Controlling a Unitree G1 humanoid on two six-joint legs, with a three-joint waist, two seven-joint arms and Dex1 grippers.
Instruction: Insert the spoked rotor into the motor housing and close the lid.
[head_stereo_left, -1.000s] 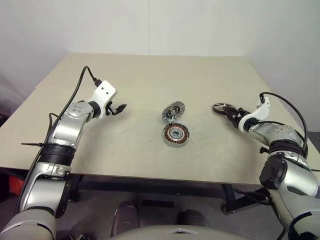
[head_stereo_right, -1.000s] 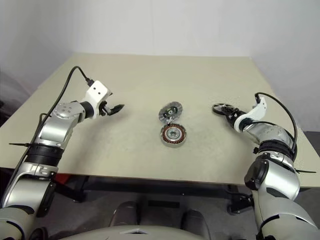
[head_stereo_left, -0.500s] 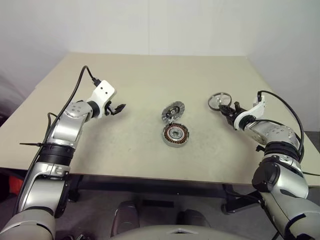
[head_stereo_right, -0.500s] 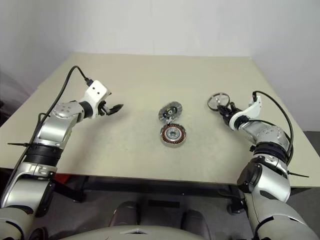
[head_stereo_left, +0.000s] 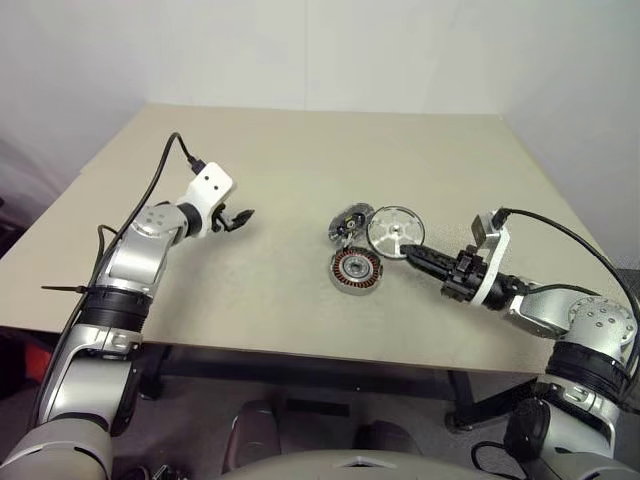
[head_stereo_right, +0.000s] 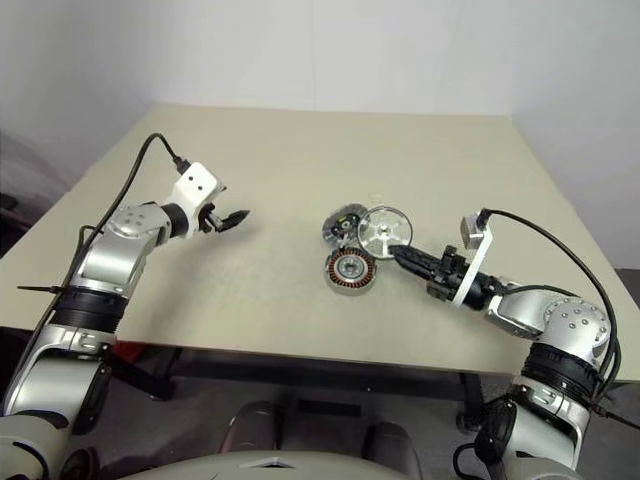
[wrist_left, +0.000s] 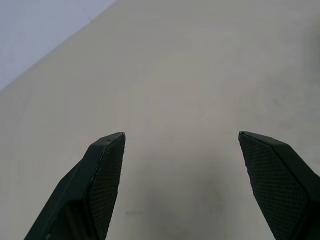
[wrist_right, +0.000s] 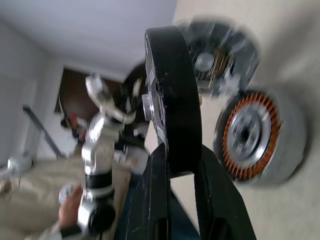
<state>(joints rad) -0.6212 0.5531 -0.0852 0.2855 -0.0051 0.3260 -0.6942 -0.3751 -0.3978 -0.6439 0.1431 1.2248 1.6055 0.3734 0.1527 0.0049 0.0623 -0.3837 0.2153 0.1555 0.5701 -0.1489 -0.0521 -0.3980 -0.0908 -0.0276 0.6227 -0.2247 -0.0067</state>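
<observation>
- The surface (head_stereo_left: 300, 150) is big and tan. The motor housing (head_stereo_left: 354, 271) lies flat on it, near the front middle. You can see its ring of reddish wire with a silver middle.
- The left end effector (head_stereo_left: 238, 217) hangs above the surface, well to the left of the motor housing. Its fingers are spread wide and hold nothing. It is best kept there, out of the way.
- The right end effector (head_stereo_left: 410, 253) is just to the right of the motor housing, and it pinches the spoked rotor (head_stereo_left: 391, 231) by the rim.
- The spoked rotor is up in the air, held nearly flat. It is just behind and to the right of the motor housing.
- To do this step well, I think the rotor must be levelled slightly first, then lined up right over the silver middle, and put down slowly and straight.
- The lid (head_stereo_left: 348, 221) leans just behind the motor housing, very near the rotor. The rotor should not bump it.
- Let go only when the rotor sits all the way in.
</observation>
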